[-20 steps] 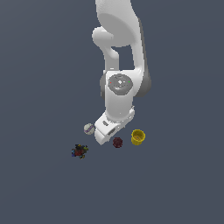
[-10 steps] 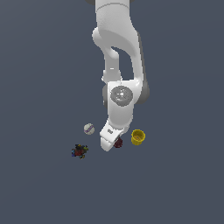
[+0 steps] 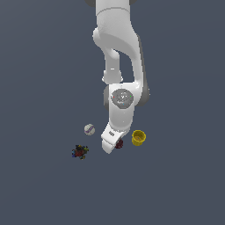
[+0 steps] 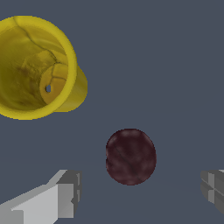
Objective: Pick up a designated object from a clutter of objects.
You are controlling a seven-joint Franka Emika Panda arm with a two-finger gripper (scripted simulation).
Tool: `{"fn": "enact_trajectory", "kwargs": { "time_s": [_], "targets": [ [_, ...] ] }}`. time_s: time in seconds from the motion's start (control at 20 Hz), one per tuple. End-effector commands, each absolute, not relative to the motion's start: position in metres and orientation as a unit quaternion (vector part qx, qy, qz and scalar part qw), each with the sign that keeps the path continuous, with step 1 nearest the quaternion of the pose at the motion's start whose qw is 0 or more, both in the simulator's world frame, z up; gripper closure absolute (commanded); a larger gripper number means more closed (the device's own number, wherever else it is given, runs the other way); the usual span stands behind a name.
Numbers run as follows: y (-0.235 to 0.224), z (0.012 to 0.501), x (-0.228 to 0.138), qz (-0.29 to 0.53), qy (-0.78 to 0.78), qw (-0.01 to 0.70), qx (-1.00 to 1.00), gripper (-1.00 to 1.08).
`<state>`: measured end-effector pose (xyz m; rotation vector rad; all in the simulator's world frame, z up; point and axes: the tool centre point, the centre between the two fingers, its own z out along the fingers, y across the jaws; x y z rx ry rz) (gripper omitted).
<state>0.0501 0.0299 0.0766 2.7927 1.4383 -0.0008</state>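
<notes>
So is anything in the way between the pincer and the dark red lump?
Nothing visible is. In the wrist view the dark red lump sits in the open gap of the pincer, with bare floor between it and each finger. The yellow cup stands off to one side, apart.

A flat, dull slate-grey ground [image 3: 39,66] is filling the whole exterior view, running unbroken to every edge with no seam, wall, window or furniture showing. The same grey surface [image 4: 175,65] is filling the wrist view. The light is looking soft and even, throwing no clear shadows on the ground and leaving no bright patches or glare. The ground is carrying no texture, pattern or markings anywhere that can be made out.
</notes>
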Motion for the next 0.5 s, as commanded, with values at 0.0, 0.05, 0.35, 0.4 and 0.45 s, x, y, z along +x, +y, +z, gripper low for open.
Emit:
{"fn": "enact_trajectory", "kwargs": {
  "time_s": [0.0,0.05,0.35,0.4,0.45],
  "targets": [
    [0.030,0.071,0.050,-0.001,0.458,0.000,0.889,-0.92],
    [0.030,0.067,0.050,0.000,0.458,0.000,0.889,-0.92],
    [0.030,0.038,0.049,0.000,0.460,0.000,0.888,-0.92],
    [0.030,0.035,0.049,0.000,0.460,0.000,0.888,-0.92],
    [0.030,0.032,0.049,0.000,0.460,0.000,0.888,-0.92]
  ]
}}
